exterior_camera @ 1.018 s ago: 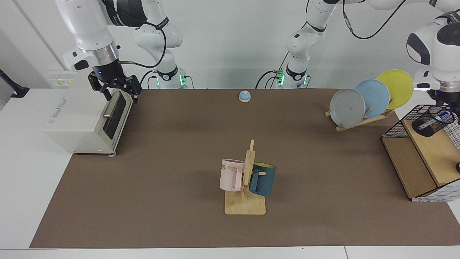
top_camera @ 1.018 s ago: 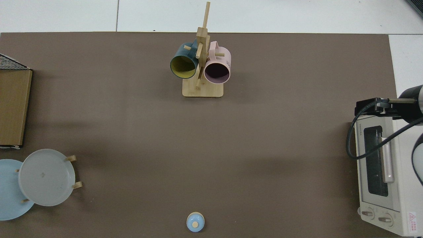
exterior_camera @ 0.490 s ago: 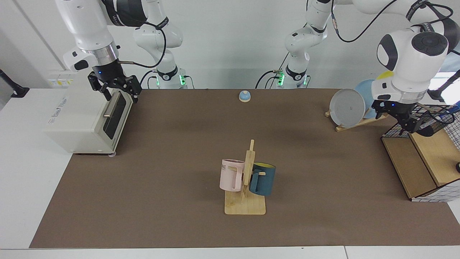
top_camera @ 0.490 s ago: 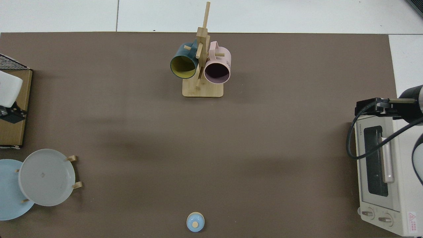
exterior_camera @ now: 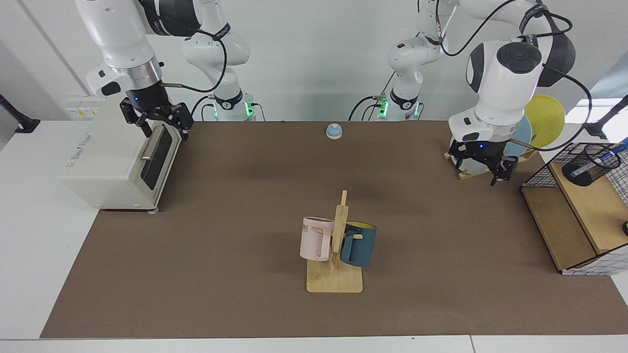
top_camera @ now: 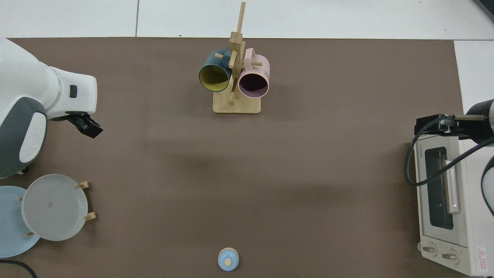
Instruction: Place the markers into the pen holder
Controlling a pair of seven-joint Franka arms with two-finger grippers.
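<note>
Fingers of left gripper [exterior_camera: 494, 172] apart, empty, near plate rack. Right gripper [exterior_camera: 162, 123] waits, apart, at toaster oven [exterior_camera: 117, 162]. Marker [exterior_camera: 601, 161], light, slick, stiff, sits in pen holder [exterior_camera: 586, 169]; grip mid-barrel.

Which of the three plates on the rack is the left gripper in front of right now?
The grey plate: in the facing view the left gripper covers most of it, while the yellow plate stays mostly visible.

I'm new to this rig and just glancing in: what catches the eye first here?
The left arm's pincer hangs empty over the mat in front of the plates. At the facing view's right edge, the marker sits in the pen holder on the rack. Mid-table, two mugs hang on a wooden tree.
</note>
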